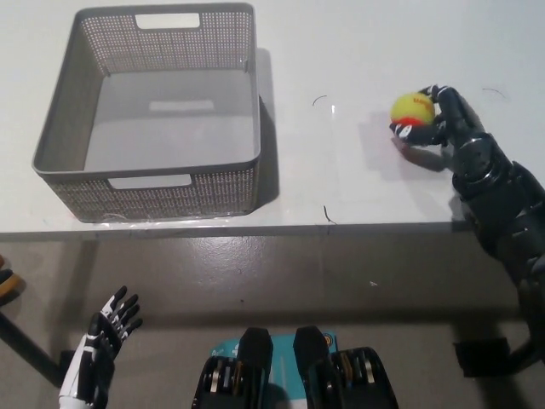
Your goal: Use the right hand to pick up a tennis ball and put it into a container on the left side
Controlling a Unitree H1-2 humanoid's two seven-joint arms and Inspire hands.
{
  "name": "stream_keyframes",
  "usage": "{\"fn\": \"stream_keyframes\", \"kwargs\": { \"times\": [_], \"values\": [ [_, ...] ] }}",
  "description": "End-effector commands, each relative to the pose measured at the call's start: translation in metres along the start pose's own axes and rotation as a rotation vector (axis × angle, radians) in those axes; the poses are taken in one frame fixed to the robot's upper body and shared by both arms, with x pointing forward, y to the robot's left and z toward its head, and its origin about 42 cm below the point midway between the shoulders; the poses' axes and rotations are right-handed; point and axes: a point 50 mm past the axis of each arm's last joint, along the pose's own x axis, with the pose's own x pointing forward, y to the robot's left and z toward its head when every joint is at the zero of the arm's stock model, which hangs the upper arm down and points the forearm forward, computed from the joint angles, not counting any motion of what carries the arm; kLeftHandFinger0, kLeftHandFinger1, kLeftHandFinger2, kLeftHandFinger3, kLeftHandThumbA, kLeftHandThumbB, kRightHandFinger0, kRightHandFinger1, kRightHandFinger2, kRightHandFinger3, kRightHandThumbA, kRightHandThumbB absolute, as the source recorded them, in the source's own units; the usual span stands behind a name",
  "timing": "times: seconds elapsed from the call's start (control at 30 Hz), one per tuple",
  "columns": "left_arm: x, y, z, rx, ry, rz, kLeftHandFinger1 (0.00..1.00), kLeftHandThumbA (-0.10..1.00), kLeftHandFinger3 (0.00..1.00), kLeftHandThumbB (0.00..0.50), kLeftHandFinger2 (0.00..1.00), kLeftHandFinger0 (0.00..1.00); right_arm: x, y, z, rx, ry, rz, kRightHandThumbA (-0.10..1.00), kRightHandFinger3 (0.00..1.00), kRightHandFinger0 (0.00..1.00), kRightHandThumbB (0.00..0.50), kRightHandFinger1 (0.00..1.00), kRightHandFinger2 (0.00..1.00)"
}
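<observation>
A yellow tennis ball [410, 109] with a red mark is at the right of the white table [341, 51]. My black right hand [441, 121] is shut on it, fingers wrapped around its right and lower side. The ball looks lifted slightly, with its shadow just below it. The grey perforated basket [149, 115] stands at the left of the table, with nothing inside. My white left hand [100, 341] hangs below the table edge at the lower left, fingers spread, holding nothing.
The table's front edge [272, 228] runs across the middle of the view, with grey floor below it. A few small dark marks [328, 213] dot the white surface between basket and ball.
</observation>
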Motion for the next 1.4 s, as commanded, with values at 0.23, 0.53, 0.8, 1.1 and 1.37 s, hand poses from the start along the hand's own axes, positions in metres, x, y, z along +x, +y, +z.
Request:
{"fn": "stream_keyframes", "kwargs": {
  "times": [0.23,0.53,0.8,1.1,1.37],
  "values": [
    [0.008,0.011,0.009,0.031,-0.038,-0.012,1.0,1.0,1.0,0.232,1.0,1.0,0.008,-0.026,0.049,0.25,-0.198,-0.16,-0.1,0.74,0.0,0.127,0.36,0.74],
    [0.009,0.01,0.01,0.029,-0.035,-0.016,1.0,1.0,1.0,0.237,1.0,1.0,0.01,-0.044,0.135,0.258,-0.425,-0.186,-0.1,0.73,0.0,0.117,0.28,0.69],
    [0.009,0.01,0.01,0.036,-0.04,-0.022,1.0,1.0,1.0,0.218,1.0,1.0,-0.003,-0.034,0.21,0.252,-0.582,-0.145,-0.1,0.78,0.0,0.124,0.34,0.74],
    [0.01,0.008,0.01,0.028,-0.028,-0.035,1.0,1.0,1.0,0.218,1.0,1.0,-0.025,0.019,0.268,0.214,-0.697,-0.015,-0.1,0.81,0.06,0.168,0.45,0.77],
    [0.011,0.007,0.01,0.05,-0.029,-0.044,1.0,1.0,1.0,0.219,1.0,1.0,-0.054,0.075,0.309,0.129,-0.813,0.093,-0.1,0.84,0.0,0.114,0.37,0.74]
  ]
}}
